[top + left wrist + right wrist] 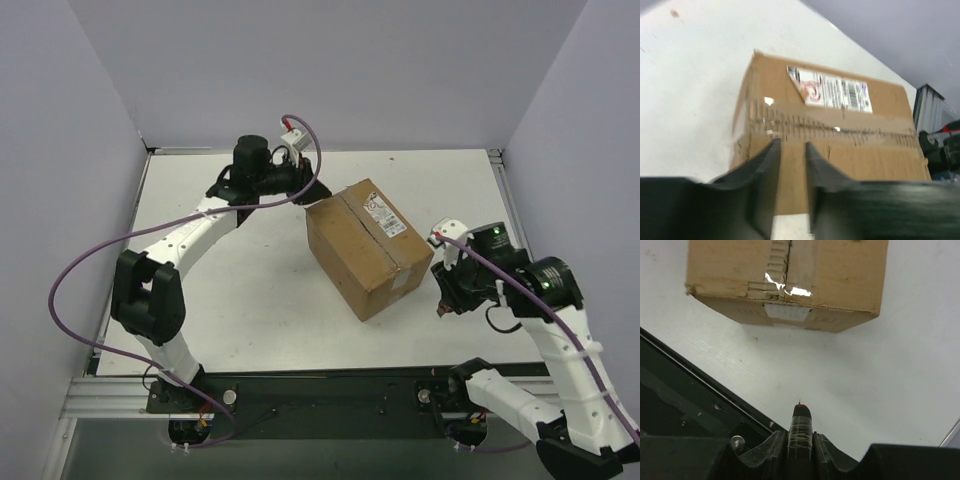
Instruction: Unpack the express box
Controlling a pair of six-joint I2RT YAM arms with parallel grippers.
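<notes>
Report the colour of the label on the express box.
White label with black print and a red mark; the left wrist view shows it best.

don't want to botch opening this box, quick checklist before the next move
1. Express box upright, flaps shut, seam taped over: ok.
2. Right gripper clamped on the thin red-tipped tool: ok.
3. Tool tip off the box, bare table between: ok.
4. Left gripper at the box's far left corner, fingers slightly apart, holding nothing: ok.
5. Left gripper bracing the box by contact: cannot tell.
6. Label beside the seam, not over it: ok.
</notes>
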